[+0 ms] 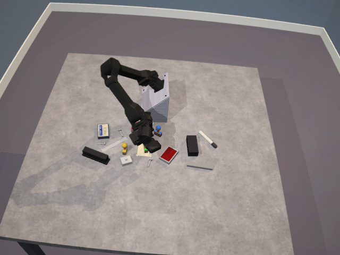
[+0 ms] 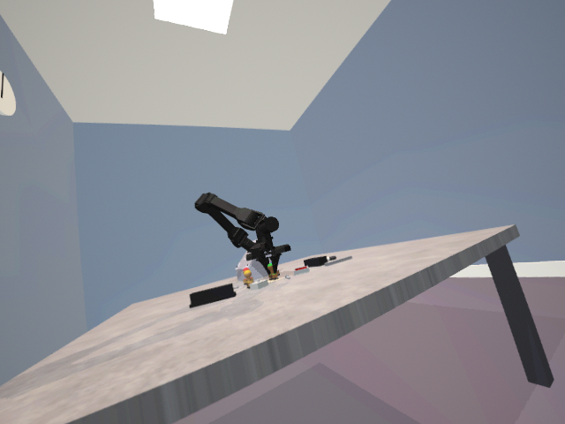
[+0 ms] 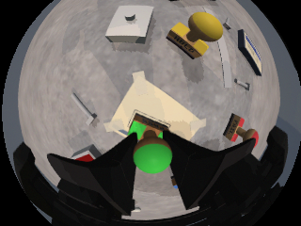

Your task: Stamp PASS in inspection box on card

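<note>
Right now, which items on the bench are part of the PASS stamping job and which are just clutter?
In play:
- green-knobbed stamp, held in the gripper
- cream card under it
- red ink pad

Lying about:
- yellow-knobbed stamp
- blue-knobbed stamp
- red-knobbed stamp
- marker
- black blocks
- screws
- grey plate
</note>
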Action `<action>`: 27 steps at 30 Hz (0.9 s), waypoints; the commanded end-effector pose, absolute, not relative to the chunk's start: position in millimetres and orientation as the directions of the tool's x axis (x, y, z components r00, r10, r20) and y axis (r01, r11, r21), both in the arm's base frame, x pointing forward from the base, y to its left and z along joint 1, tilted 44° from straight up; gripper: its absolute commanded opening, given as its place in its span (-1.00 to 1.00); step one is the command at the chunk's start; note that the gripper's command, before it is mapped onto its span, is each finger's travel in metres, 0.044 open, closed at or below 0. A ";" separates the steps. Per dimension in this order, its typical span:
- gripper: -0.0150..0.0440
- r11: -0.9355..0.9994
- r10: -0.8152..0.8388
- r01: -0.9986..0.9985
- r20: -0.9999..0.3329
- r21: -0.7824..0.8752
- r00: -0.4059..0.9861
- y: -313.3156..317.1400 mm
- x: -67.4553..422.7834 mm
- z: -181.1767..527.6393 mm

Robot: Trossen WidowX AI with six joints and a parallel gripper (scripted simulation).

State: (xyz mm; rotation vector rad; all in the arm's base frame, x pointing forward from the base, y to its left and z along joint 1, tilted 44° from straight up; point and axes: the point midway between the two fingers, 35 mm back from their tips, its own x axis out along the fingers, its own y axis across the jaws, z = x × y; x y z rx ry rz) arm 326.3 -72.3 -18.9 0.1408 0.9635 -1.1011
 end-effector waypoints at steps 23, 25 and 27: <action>-0.49 0.484 -0.690 0.804 -0.715 -0.345 0.109 -68.9 326.0 -14.0; -0.49 0.484 -0.690 0.804 -0.715 -0.345 0.109 -68.2 325.9 -13.3; -0.49 0.484 -0.690 0.804 -0.715 -0.345 0.109 -67.6 325.8 -12.6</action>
